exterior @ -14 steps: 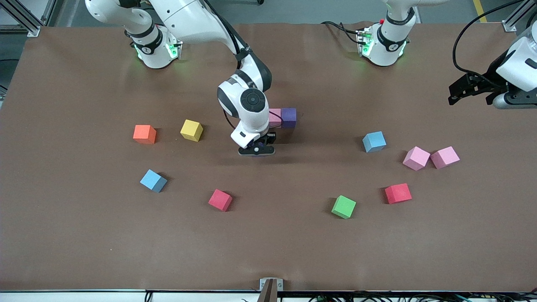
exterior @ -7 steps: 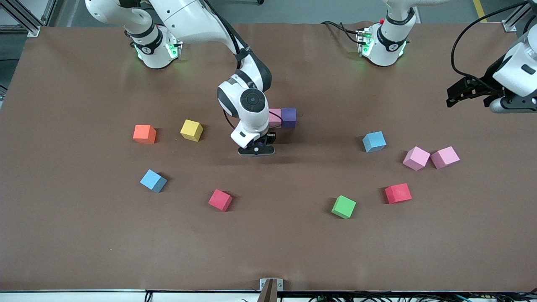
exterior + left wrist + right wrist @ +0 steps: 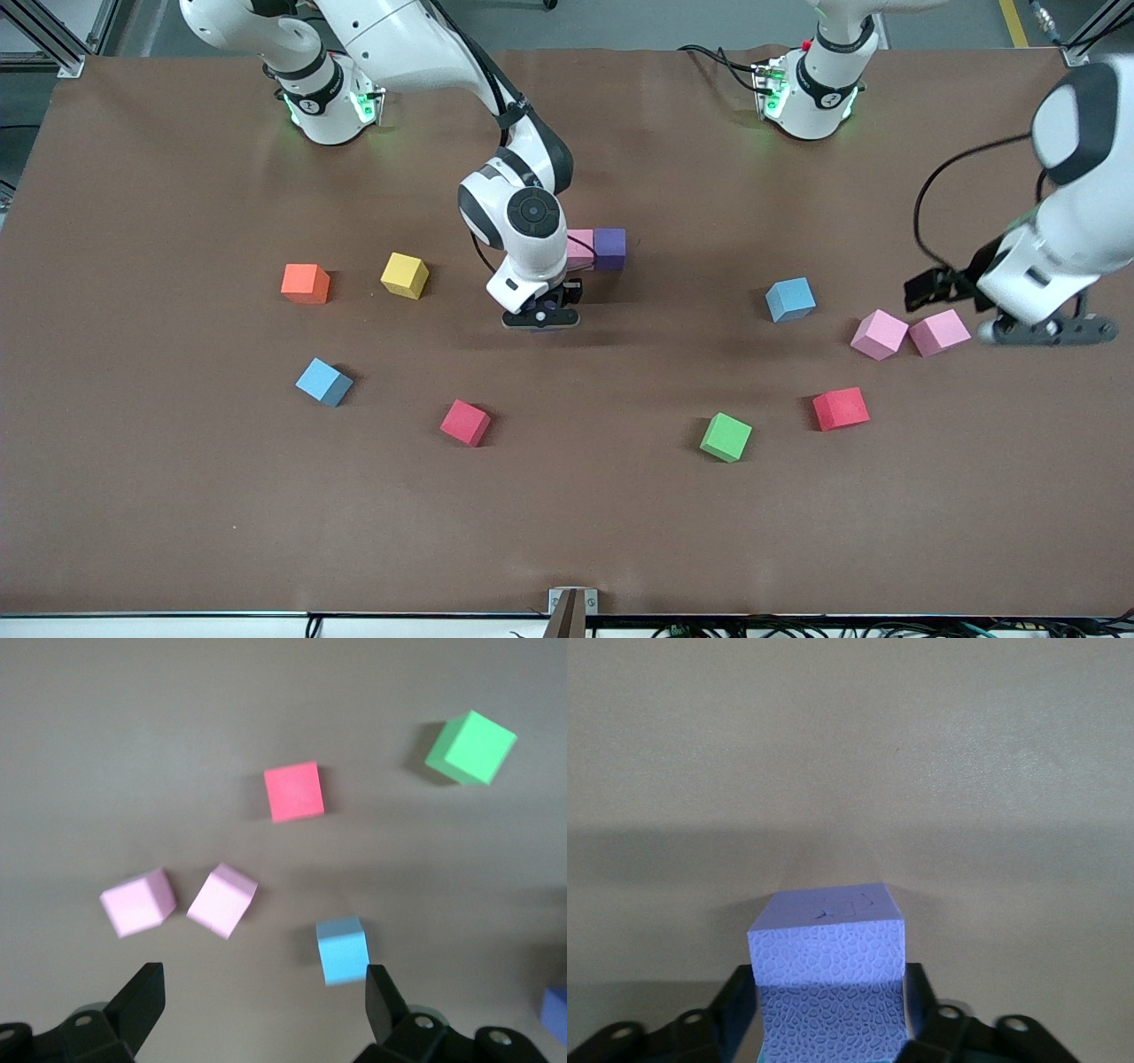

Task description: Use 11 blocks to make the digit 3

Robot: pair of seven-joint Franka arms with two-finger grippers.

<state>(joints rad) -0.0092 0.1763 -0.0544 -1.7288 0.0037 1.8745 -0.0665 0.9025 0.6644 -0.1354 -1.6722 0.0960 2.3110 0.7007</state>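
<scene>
since a second ago the left arm swings in from the desk's edge, and its left end effector (image 3: 1010, 312) now hangs over the two pink blocks (image 3: 910, 333) at the left arm's end, fingers (image 3: 142, 999) spread wide with nothing between them. in the left wrist view the pink pair (image 3: 177, 901) lies just ahead of it, a blue block (image 3: 342, 950) close by, a red block (image 3: 293, 790) and the green block (image 3: 469, 747) farther out. i judge it is lining up a pick on one of the blocks.

the right end effector (image 3: 541, 316) stays low at the desk's middle around a purple block (image 3: 830, 979). its jaws stand beside the block's flanks, but whether they clamp it or are letting go i cannot tell. this block sits just beside the pink and purple pair (image 3: 596, 248) already laid down, so it looks like the third piece of the digit being placed.

scattered beyond the right end effector toward the right arm's end: the yellow block (image 3: 405, 275), an orange cube (image 3: 306, 283), a second blue (image 3: 323, 382) and a second red (image 3: 465, 422). most of the figure is not yet built.
</scene>
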